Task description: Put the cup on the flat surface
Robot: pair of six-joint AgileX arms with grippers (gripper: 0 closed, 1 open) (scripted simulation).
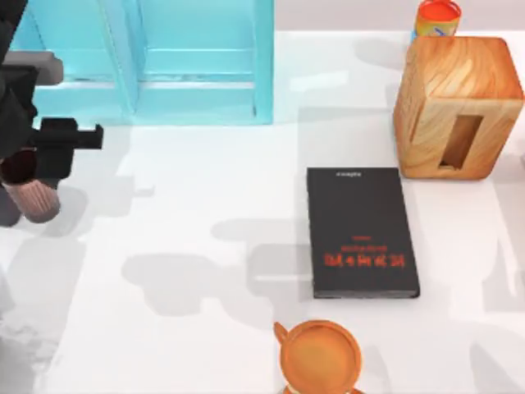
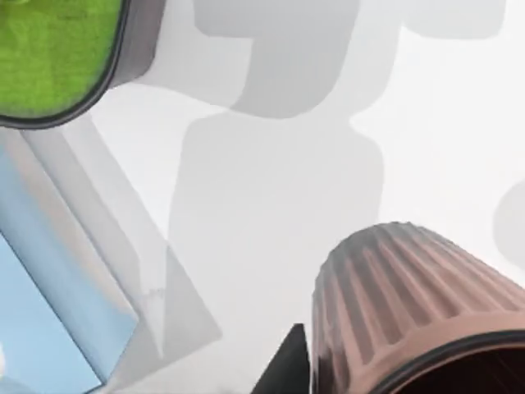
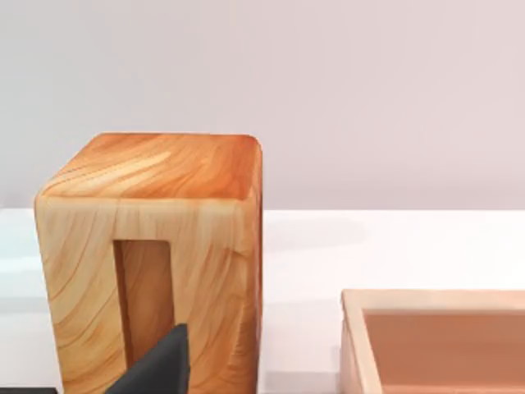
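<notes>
The cup (image 1: 34,195) is a ribbed reddish-brown tumbler at the far left of the top view. It is tilted, with its dark mouth turned toward the arm. My left gripper (image 1: 37,168) is shut on its rim. In the left wrist view the cup (image 2: 410,304) is close up, with one black finger (image 2: 283,369) beside it. The flat surface (image 1: 189,246), a glossy white tabletop, spreads beneath and to the right of the cup. My right arm is parked near the wooden block, and one of its dark fingertips (image 3: 160,361) shows.
A light blue shelf unit (image 1: 164,57) stands at the back left, with a grey green-topped cup (image 2: 49,49) close to it. A black book (image 1: 361,234), an orange mug (image 1: 318,357), a wooden block (image 1: 455,107), an orange-lidded can (image 1: 437,16) and a tan tray (image 3: 443,345) occupy the right half.
</notes>
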